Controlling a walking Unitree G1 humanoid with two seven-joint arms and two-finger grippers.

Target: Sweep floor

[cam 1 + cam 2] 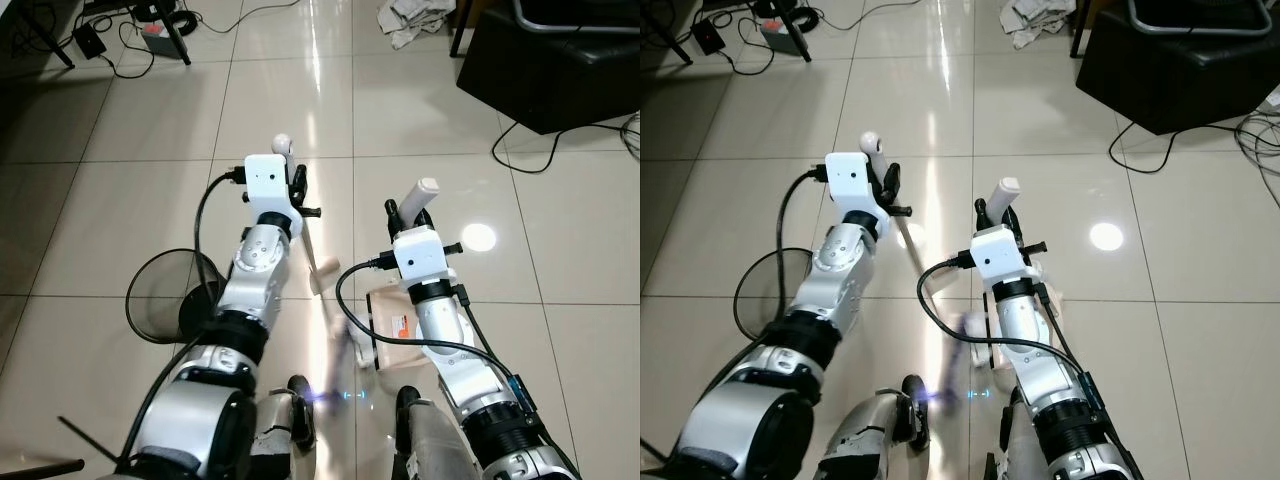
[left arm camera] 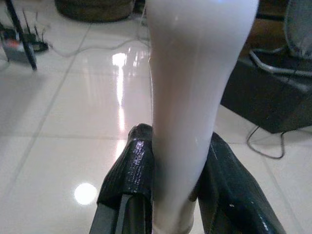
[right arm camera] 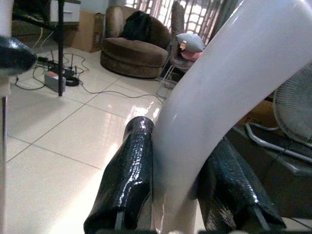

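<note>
Location type: home living room. Indicators: glossy tiled floor (image 1: 120,130), brown armchair (image 3: 134,51) before curtained windows (image 3: 195,17), standing fan (image 3: 295,107). Loose cables (image 1: 230,20) at 12 o'clock.

The floor (image 1: 150,130) is glossy beige tile, shiny enough to mirror the lights. Both handles look like smooth white plastic: the broom handle (image 2: 190,97) and the dustpan handle (image 3: 229,92), each with a soft sheen. The end effector fingers (image 2: 129,180) are black with a rubbery, pebbled texture. The arms have brushed silver metal shells, and the wastebasket (image 1: 160,295) is black wire mesh.
</note>
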